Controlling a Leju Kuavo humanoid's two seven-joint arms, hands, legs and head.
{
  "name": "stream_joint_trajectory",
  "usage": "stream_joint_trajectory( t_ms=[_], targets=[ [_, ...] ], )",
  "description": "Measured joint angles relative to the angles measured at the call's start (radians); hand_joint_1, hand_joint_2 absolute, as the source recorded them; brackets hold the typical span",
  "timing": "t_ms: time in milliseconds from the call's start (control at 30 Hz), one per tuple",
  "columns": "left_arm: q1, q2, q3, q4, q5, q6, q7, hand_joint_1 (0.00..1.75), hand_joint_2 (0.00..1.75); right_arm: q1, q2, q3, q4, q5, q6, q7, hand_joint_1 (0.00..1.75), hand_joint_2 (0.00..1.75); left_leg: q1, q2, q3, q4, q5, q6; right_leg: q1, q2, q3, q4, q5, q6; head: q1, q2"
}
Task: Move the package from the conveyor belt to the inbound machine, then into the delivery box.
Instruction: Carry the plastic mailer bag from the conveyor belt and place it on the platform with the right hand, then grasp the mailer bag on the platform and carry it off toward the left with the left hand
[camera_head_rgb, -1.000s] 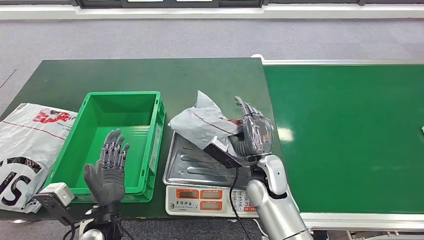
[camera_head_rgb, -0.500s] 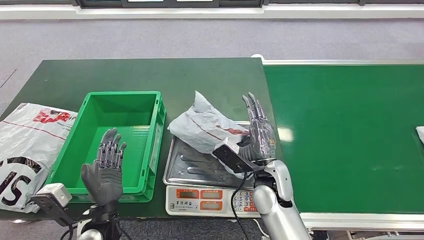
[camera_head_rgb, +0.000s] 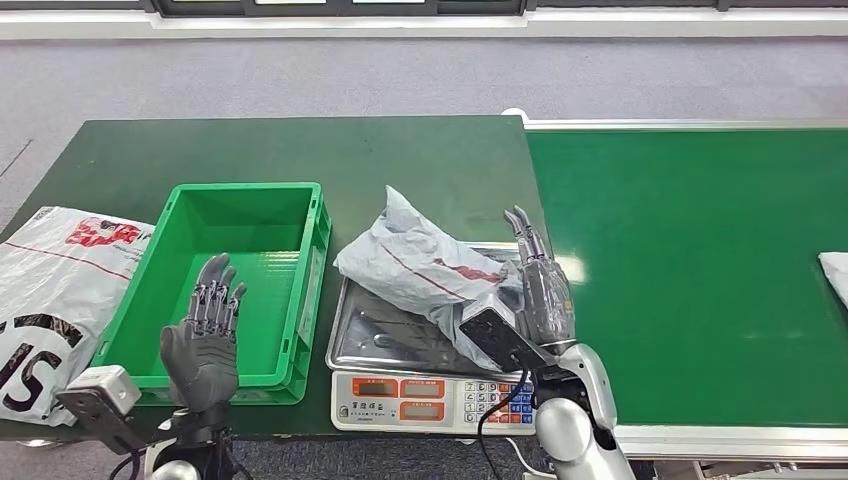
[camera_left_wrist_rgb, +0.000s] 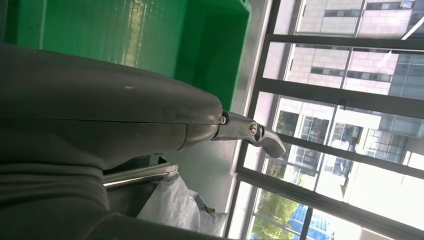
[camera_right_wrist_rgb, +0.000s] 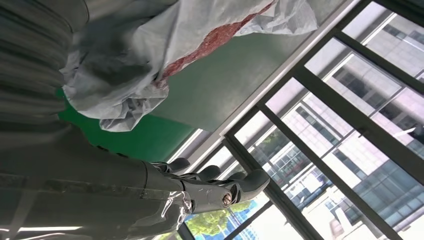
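package (camera_head_rgb: 425, 268) lying diagonally across scale tray (camera_head_rgb: 385, 340)

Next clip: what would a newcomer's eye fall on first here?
Probably the crumpled grey plastic package lying on the steel-trayed weighing scale at the table's middle, with the right hand open just beside it. Next, the empty bright green plastic crate to its left, the left hand hovering open over it.
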Motion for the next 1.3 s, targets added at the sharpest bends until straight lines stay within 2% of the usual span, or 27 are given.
stream_joint_trajectory(
  t_ms=[300,467,600,700,833,967,1100,1167,1300],
  targets=[
    [0.017,0.009,-0.022,-0.014,-0.095,0.087,0.021,0.0,0.0,0.071,-0.015,-0.06,-0.047,-0.069,-0.001,-0.002,0.0,1.75,0.0,0.0,0.0,0.0,0.0,0.0,0.0,0.0,0.0,0.0,0.0,0.0,0.0,0.0],
    [0.018,0.011,-0.045,-0.01,-0.176,0.157,0.062,0.0,0.0,0.137,-0.02,-0.076,-0.082,-0.083,0.01,-0.004,0.0,1.75,0.0,0.0,0.0,0.0,-0.001,0.0,0.0,0.0,0.0,0.0,0.0,0.0,0.0,0.0],
    [-0.004,0.021,-0.079,0.007,-0.302,0.2,0.075,0.0,0.0,0.188,-0.021,-0.081,-0.131,-0.112,0.035,-0.026,0.0,1.75,0.0,0.0,0.0,0.0,-0.001,0.0,0.0,0.0,0.0,0.0,-0.001,-0.001,0.0,0.0],
    [-0.02,0.027,-0.097,0.02,-0.32,0.204,0.076,0.0,0.0,0.207,-0.021,-0.085,-0.159,-0.129,0.043,-0.041,0.0,1.75,0.0,0.001,0.0,0.0,-0.001,0.0,0.0,0.001,0.0,0.0,-0.001,-0.001,0.0,0.0],
    [-0.062,0.045,-0.122,0.051,-0.368,0.176,0.084,0.0,0.0,0.223,-0.021,-0.093,-0.197,-0.254,0.065,-0.166,0.0,1.75,0.0,0.001,0.001,0.0,-0.001,0.0,0.0,0.0,0.0,0.0,-0.001,-0.001,0.0,0.0],
    [-0.178,0.078,-0.177,0.148,-0.441,0.134,0.104,0.0,0.0,0.227,-0.028,-0.096,-0.246,-0.407,0.136,-0.308,0.0,1.75,0.0,0.0,0.001,0.0,0.0,0.0,0.0,0.0,0.001,0.0,0.0,0.0,0.0,0.0],
    [-0.325,0.104,-0.247,0.291,-0.48,0.115,0.103,0.0,1.75,0.227,-0.045,-0.097,-0.285,-0.541,0.248,-0.439,0.0,1.75,0.0,0.0,0.001,0.001,0.001,0.0,0.0,0.0,0.001,0.0,0.002,0.0,0.0,0.0],
    [-0.424,0.111,-0.298,0.394,-0.539,0.113,0.111,0.0,1.75,0.224,-0.049,-0.097,-0.309,-0.58,0.309,-0.484,0.0,1.75,-0.001,0.0,0.001,0.002,0.002,0.001,0.0,0.0,0.001,0.0,0.002,0.001,0.0,0.0],
    [-0.62,0.107,-0.427,0.601,-0.651,0.127,0.126,0.0,1.75,0.21,-0.05,-0.097,-0.34,-0.59,0.379,-0.492,0.0,1.75,-0.001,0.0,0.001,0.002,0.003,0.001,0.0,0.0,0.001,0.0,0.004,0.0,0.0,0.0]
  ],
)
